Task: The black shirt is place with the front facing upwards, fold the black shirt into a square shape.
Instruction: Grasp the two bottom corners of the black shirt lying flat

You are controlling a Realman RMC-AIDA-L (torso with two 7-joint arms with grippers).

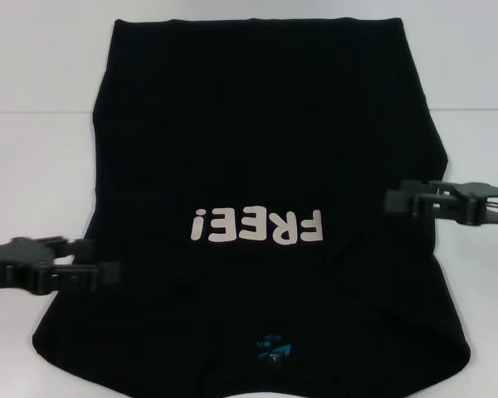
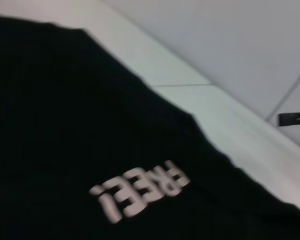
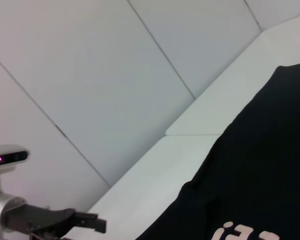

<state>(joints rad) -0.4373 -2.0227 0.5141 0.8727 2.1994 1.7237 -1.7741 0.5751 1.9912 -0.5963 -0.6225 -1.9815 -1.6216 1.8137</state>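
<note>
1 black shirt lies flat on the white surface, collar near, hem far, long axis near-to-far. 2 hands flank it: the left hand nearer, at its left edge; the right hand farther, over its right edge. Both are released.

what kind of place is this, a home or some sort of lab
Probably a lab or robot test cell, not a home: a bare white table, plain pale panelled walls, and only the black shirt laid out between the left gripper and right gripper.
</note>
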